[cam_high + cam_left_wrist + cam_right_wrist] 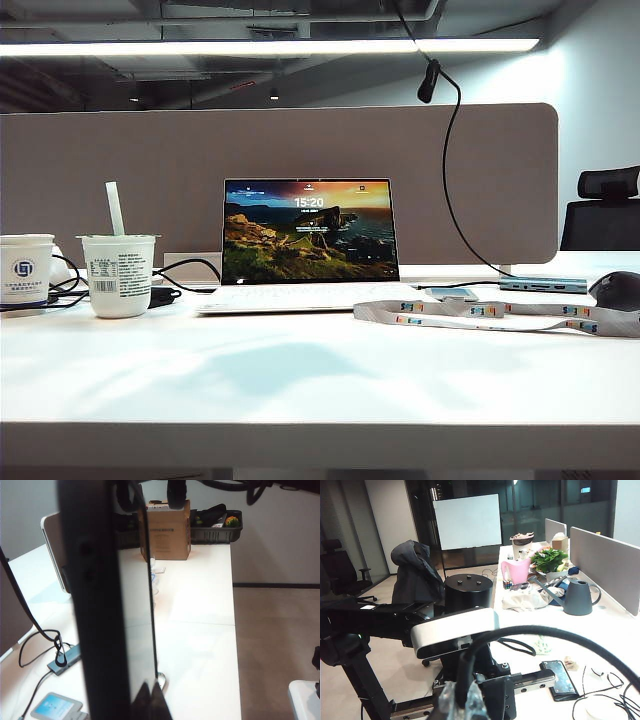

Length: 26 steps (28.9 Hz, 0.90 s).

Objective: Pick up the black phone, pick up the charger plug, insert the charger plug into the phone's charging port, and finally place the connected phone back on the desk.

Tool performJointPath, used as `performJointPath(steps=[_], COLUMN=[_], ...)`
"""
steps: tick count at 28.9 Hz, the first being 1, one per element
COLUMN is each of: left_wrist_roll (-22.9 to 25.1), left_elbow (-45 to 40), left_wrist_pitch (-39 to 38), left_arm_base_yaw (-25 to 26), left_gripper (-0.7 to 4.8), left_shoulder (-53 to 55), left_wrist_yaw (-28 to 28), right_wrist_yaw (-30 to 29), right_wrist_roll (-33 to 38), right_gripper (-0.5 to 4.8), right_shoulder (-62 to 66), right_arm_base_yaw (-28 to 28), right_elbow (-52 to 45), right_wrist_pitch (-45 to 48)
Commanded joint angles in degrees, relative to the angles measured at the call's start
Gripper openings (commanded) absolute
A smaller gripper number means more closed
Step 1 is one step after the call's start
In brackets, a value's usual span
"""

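white desk (300, 380) shows no arms; left gripper, closed, apparently holds the black phone (107, 610) upright, long axis twelve to six, while the right gripper (462, 700) is closed on the black cable (540, 632), plug unseen.

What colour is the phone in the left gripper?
Glossy black phone, shut in the left gripper; the left wrist view shows it best.

Glossy black phone (107, 630), white desk (300, 370), grey-beige partition (150, 180), multicoloured-patterned white lanyard (480, 312).
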Motion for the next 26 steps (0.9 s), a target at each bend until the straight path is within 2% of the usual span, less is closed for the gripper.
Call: performJointPath(steps=[1,26], left_wrist_roll=[-1.8,-2.5], left_elbow=[0.5,0.5], left_wrist_pitch=[3.6,4.3], left_arm_base_yaw=[0.0,0.0], left_gripper=[-0.07,-0.06], left_shoulder=[-0.3,-0.3], left_wrist_yaw=[0.7,1.8], right_wrist_yaw=[-0.8,-0.1], right_wrist_roll=[-0.1,1.6], right_gripper=[-0.05,-0.05], right_shoulder=[-0.4,-0.3], right_arm_base_yaw=[0.1,0.1], right_elbow=[0.2,0.2], right_wrist_pitch=[0.7,5.2])
